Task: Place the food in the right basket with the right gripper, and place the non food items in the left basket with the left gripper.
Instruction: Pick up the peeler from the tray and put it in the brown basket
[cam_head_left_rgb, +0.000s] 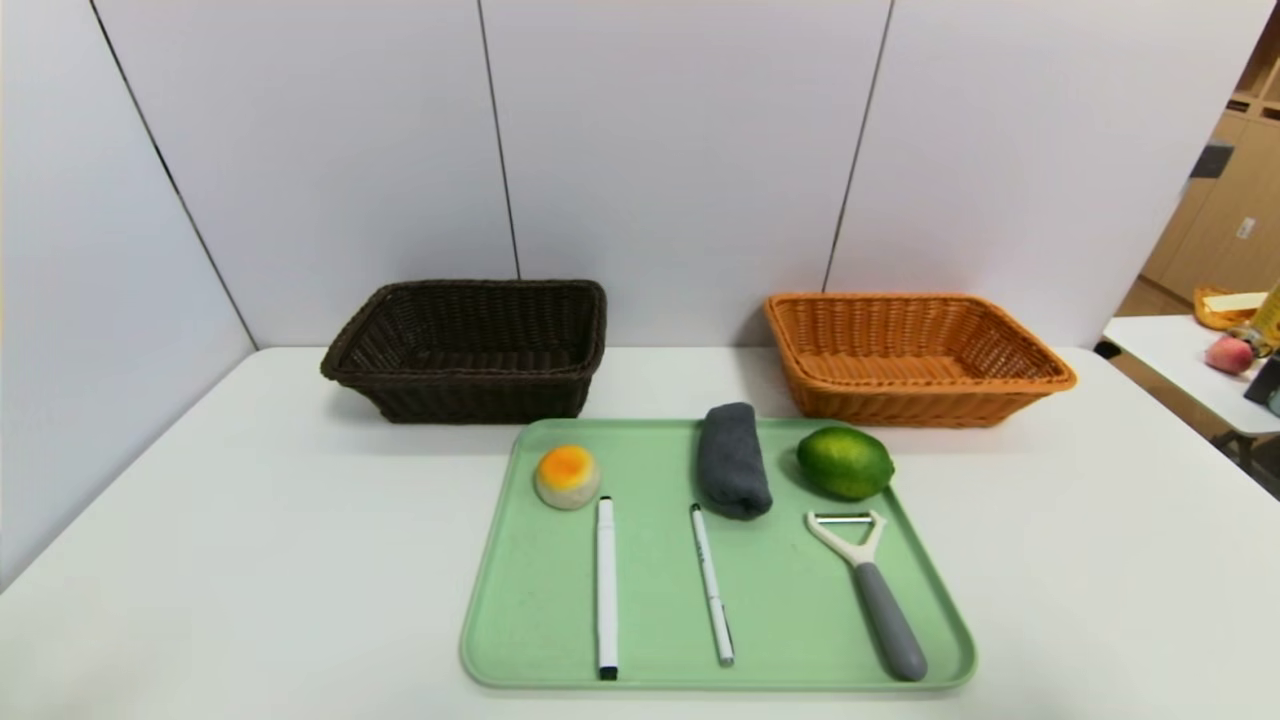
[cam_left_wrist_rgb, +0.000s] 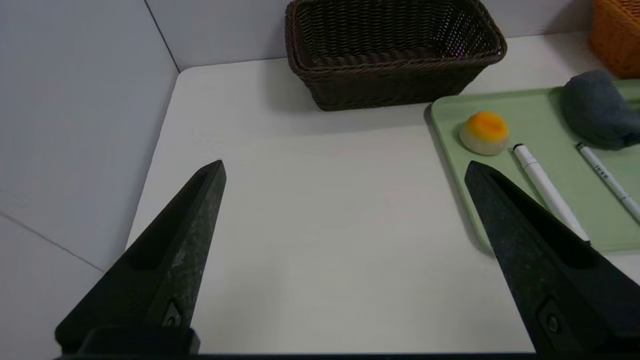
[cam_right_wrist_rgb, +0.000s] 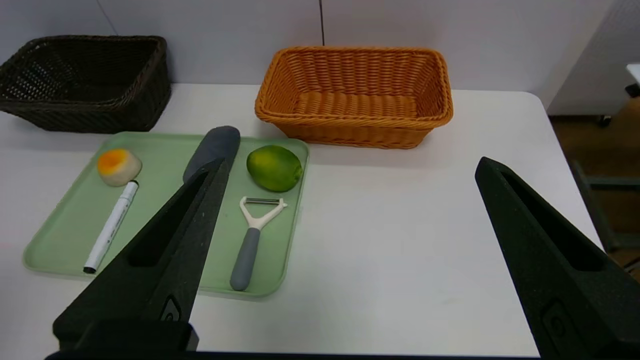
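On the green tray (cam_head_left_rgb: 520, 620) lie the food, a green lime (cam_head_left_rgb: 845, 462) and a pale bun with an orange top (cam_head_left_rgb: 567, 476), and the non food items: two white pens (cam_head_left_rgb: 606, 585) (cam_head_left_rgb: 711, 583), a rolled grey cloth (cam_head_left_rgb: 733, 460) and a white peeler with a grey handle (cam_head_left_rgb: 868, 590). The dark brown left basket (cam_head_left_rgb: 470, 348) and the orange right basket (cam_head_left_rgb: 912, 355) stand behind the tray. My left gripper (cam_left_wrist_rgb: 345, 167) is open over bare table left of the tray. My right gripper (cam_right_wrist_rgb: 350, 165) is open over bare table right of the tray. Neither arm shows in the head view.
White wall panels close the table's back and left side. A second table with fruit (cam_head_left_rgb: 1232, 353) stands off to the far right, past the table's right edge (cam_right_wrist_rgb: 565, 145).
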